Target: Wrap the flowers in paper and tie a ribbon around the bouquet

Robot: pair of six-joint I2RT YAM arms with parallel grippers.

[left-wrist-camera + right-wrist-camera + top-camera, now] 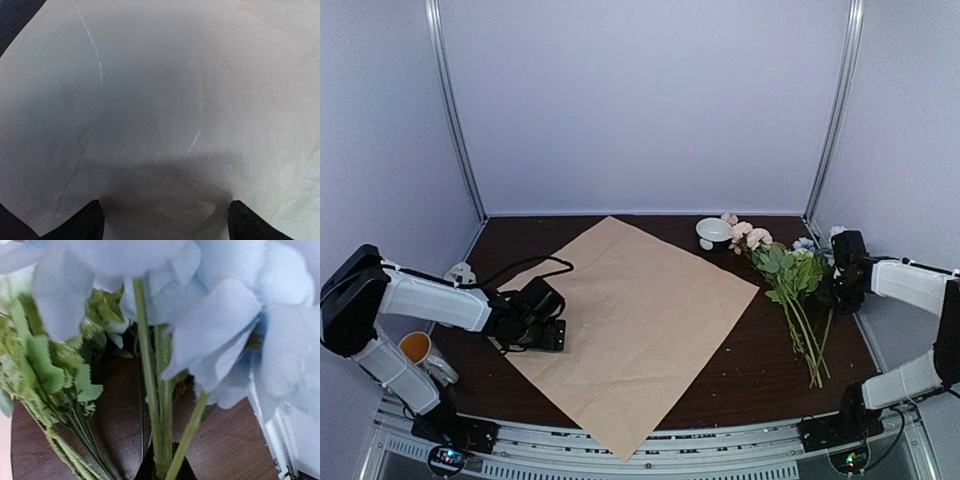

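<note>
The paper (pixel 640 320) lies flat on the table, tan face up, one corner hanging over the front edge. My left gripper (pixel 548 336) hovers low over the paper's left corner; its black fingertips (pixel 92 222) stand wide apart above the bare sheet (pixel 165 100), holding nothing. The flowers (pixel 788 275) lie loose on the wood to the right of the paper, pink blooms (pixel 750 238) toward the back. My right gripper (pixel 835 285) is at their right side, shut on the green stems (pixel 162 440) of a blue bloom (pixel 235 325). The ribbon is at the far left, partly behind my left arm.
A white bowl (pixel 713 232) sits at the back beside the blooms. An orange-lined cup (pixel 417 348) stands at the table's left edge by the left arm. White walls enclose the table.
</note>
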